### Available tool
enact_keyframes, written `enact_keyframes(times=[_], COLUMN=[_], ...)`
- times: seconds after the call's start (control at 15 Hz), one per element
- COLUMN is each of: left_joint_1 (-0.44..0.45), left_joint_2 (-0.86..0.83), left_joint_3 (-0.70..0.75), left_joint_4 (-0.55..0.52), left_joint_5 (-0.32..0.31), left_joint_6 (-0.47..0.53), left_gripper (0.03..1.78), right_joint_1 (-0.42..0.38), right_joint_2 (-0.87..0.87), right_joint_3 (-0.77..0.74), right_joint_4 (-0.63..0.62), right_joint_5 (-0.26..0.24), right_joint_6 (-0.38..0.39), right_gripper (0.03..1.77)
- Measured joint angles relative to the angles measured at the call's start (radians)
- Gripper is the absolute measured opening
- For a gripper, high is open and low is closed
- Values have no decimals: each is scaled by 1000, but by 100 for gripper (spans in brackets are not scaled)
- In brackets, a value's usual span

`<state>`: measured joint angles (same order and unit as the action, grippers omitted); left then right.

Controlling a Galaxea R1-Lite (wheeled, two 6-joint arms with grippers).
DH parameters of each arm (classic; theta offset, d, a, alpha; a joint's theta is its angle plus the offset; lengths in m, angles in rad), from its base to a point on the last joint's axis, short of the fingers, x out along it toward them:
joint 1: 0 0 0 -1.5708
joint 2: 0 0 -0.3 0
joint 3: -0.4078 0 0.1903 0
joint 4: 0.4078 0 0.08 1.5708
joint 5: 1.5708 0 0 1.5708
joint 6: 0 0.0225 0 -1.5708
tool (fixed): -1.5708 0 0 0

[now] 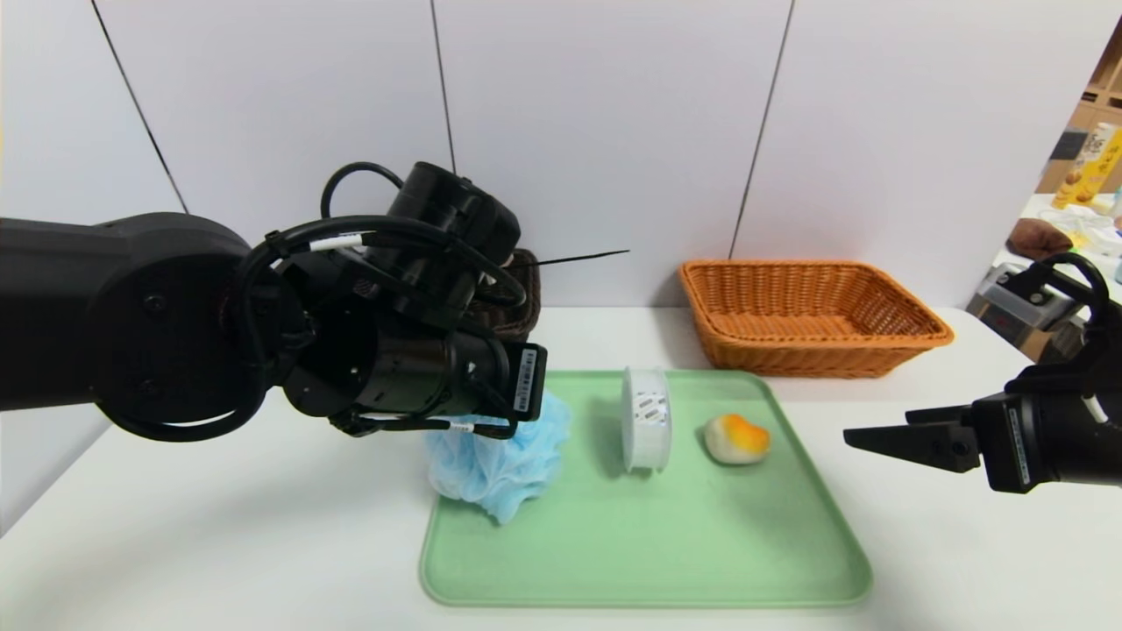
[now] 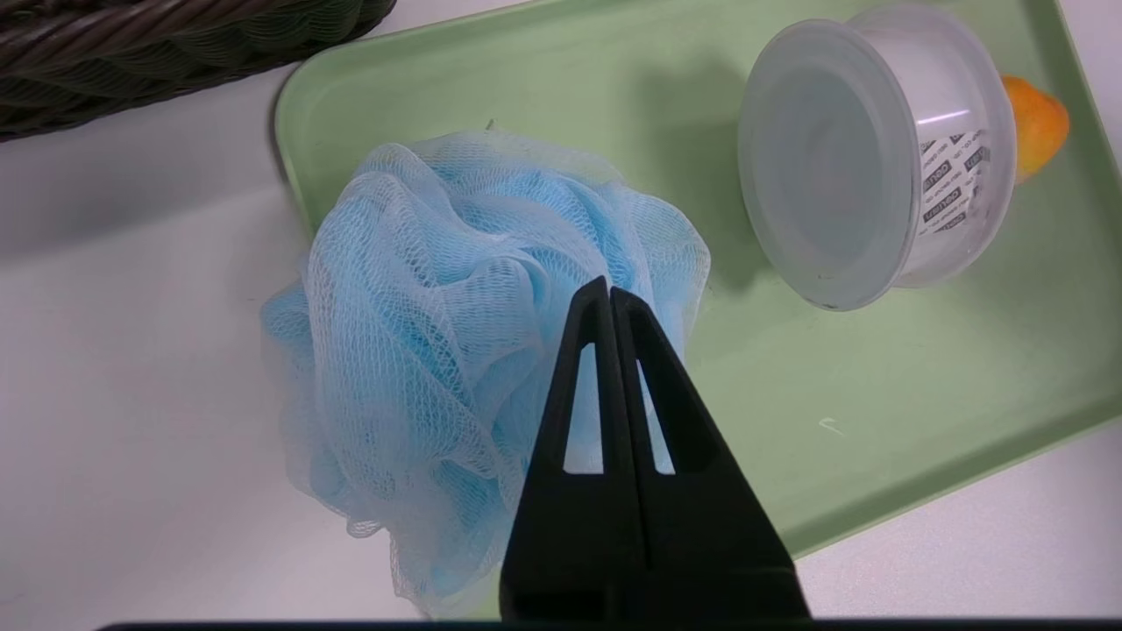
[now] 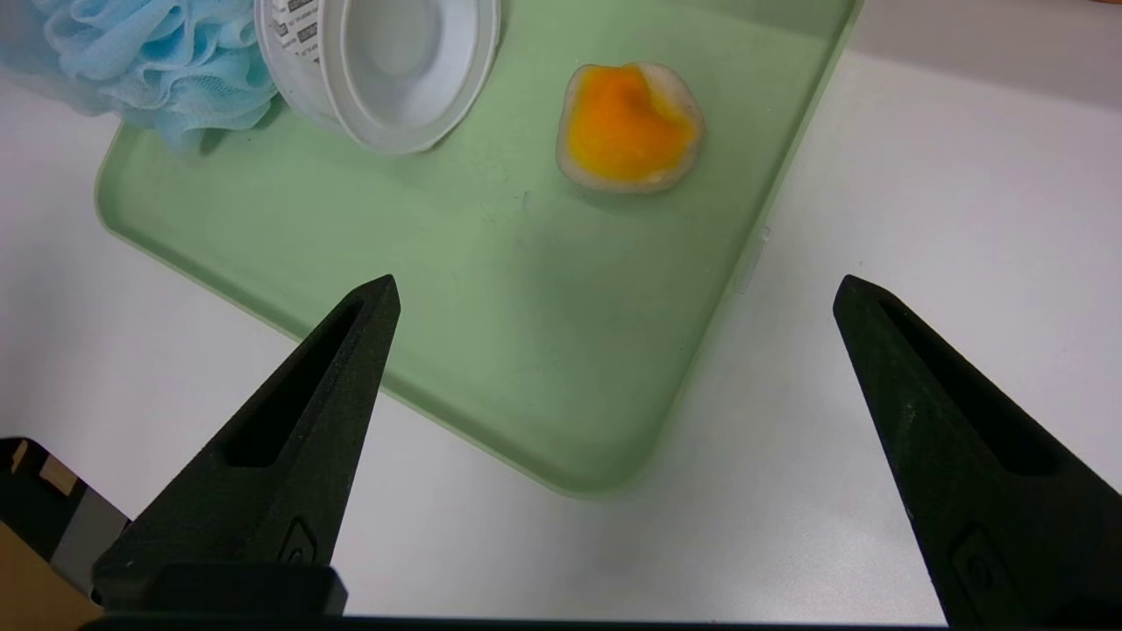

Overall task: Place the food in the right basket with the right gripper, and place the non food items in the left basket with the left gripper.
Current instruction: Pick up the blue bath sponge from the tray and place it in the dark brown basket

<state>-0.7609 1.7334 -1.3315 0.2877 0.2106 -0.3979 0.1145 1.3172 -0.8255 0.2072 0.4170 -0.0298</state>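
My left gripper (image 2: 607, 294) is shut, its tips pressed together above a blue bath loofah (image 2: 456, 333) that straddles the left rim of the green tray (image 2: 877, 394). In the head view the left wrist hides the fingers, and the loofah (image 1: 495, 464) bulges below it. A clear round container (image 1: 647, 419) lies on its side mid-tray. Beside it rests an orange-and-white bun (image 1: 738, 438). My right gripper (image 3: 614, 289) is open above the tray's near right corner, short of the bun (image 3: 629, 127). The dark left basket (image 1: 526, 298) is mostly hidden.
The orange wicker basket (image 1: 815, 315) stands at the back right, beyond the tray (image 1: 649, 543). The dark basket's (image 2: 175, 35) rim runs just past the tray's far left corner. A white wall backs the table, and a cluttered desk (image 1: 1069, 228) stands off right.
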Motion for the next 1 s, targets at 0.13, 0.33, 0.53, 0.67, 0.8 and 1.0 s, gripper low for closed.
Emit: enact_keyframes(times=[0.13,0.33,0.53,0.67,0.8,1.0], left_joint_1=[0,0,0,0,0,0], left_joint_2=[-1,-6,-8,-8,-9,-9], left_joint_3=[3,3,2,2,2,1], left_joint_4=[1,0,-1,-2,-2,0], left_joint_5=[-1,-1,0,1,3,4], left_joint_6=[-2,-2,-2,-5,-7,-2], left_gripper=[4,4,4,4,4,4], right_joint_1=[0,0,0,0,0,0], right_joint_2=[-1,-4,-5,-5,-5,-5], right_joint_3=[0,0,1,1,1,1], right_joint_4=[0,-1,0,0,-1,-2], right_joint_5=[0,0,0,0,0,2], right_joint_6=[0,1,1,1,1,1], right_gripper=[171,171,171,171,171,171])
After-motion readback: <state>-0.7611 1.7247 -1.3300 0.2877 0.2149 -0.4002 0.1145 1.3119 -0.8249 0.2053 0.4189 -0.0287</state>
